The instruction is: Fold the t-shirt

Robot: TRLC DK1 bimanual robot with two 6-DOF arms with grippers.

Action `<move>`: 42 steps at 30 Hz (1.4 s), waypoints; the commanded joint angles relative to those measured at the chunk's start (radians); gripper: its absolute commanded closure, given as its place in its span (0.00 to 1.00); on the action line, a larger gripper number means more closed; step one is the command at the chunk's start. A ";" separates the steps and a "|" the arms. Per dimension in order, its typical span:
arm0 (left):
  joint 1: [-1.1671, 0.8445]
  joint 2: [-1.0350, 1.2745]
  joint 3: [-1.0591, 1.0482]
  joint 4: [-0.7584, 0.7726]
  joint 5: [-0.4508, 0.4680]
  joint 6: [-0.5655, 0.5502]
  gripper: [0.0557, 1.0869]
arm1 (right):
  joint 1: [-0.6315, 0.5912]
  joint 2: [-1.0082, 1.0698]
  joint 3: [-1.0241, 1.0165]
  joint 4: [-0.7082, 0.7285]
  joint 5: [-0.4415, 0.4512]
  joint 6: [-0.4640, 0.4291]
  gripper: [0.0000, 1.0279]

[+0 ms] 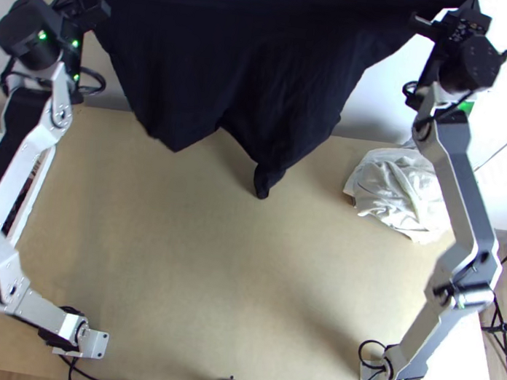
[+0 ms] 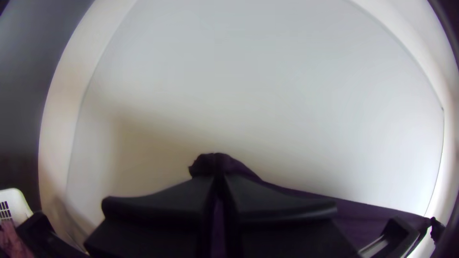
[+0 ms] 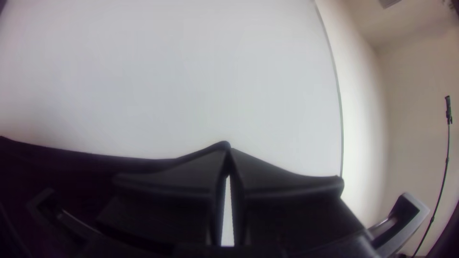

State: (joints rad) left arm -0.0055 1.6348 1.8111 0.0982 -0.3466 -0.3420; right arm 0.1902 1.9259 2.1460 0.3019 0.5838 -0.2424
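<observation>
T-shirt: black, stretched between hands over the counter's far side, lower part hanging in folds.
Left hand: pinching one upper corner.
Right hand: pinching the opposite corner.
Purpose (judged): tension keeps the top edge straight; hanging lets creases drop before laying down.

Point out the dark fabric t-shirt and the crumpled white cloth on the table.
Dark fabric t-shirt (image 1: 246,57), top view: middle of its hanging body.
Crumpled white cloth (image 1: 400,188), top view: its bunched middle.
</observation>
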 commanded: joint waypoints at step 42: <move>0.151 -0.213 -0.299 -0.887 0.600 0.149 0.96 | 0.229 -0.628 -1.154 -0.253 -0.170 -0.224 0.97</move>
State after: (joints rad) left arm 0.1032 1.4845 1.5280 -0.4889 0.0376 -0.2646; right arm 0.3363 1.5249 1.2350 0.2939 0.5255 -0.5266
